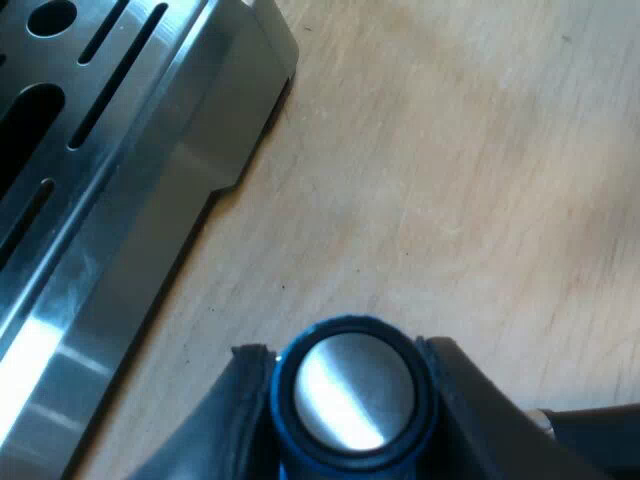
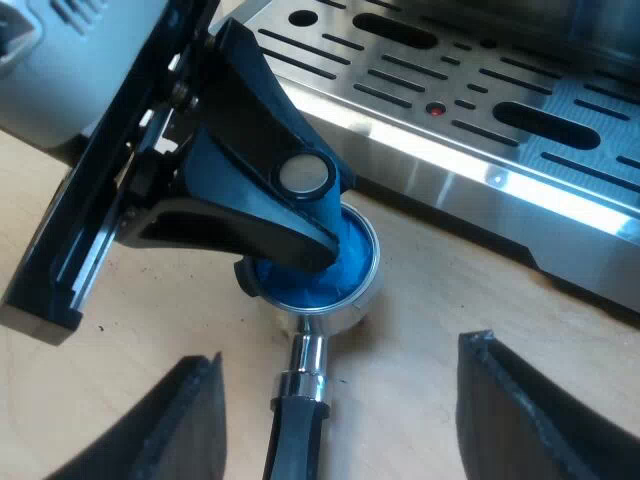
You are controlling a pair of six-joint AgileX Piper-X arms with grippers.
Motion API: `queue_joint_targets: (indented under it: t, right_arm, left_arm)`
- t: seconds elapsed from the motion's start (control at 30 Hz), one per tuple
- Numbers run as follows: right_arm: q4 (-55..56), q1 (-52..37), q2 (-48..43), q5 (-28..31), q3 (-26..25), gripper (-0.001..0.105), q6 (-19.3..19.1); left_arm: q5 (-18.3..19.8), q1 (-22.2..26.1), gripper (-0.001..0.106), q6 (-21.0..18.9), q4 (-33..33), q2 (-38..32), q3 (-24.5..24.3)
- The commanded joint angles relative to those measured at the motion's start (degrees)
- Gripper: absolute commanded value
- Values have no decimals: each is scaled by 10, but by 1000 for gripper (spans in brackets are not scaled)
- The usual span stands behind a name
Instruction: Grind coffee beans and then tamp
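Left gripper [image 1: 345, 352]: clasps blue, steel-capped round tamper [image 1: 355, 395]
Tamper: seated in round metal holder [image 2: 306, 352]
Right gripper [image 2: 342, 350]: fingers wide apart, gripping nothing

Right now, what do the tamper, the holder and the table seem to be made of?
Tamper: blue body, matt, likely plastic or painted metal; the round inset at its end gleams like polished metal. Holder: bright metal, its rim reflects light; handle dark, maybe plastic. Table: pale wood, grain lines show.
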Motion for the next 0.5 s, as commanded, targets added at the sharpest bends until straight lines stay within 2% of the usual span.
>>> queue_joint_targets:
  t: [0.03, 0.3, 0.5]
  right_arm:
    - [-3, -2, -4, 2, -1, 54, -2]
    - [-3, -2, -4, 2, -1, 54, -2]
    - [-3, -2, -4, 2, -1, 54, -2]
  left_arm:
    - [4, -3, 6, 3, 2, 2, 19]
    - [4, -3, 6, 3, -2, 16, 60]
    - [4, -3, 6, 3, -10, 16, 60]
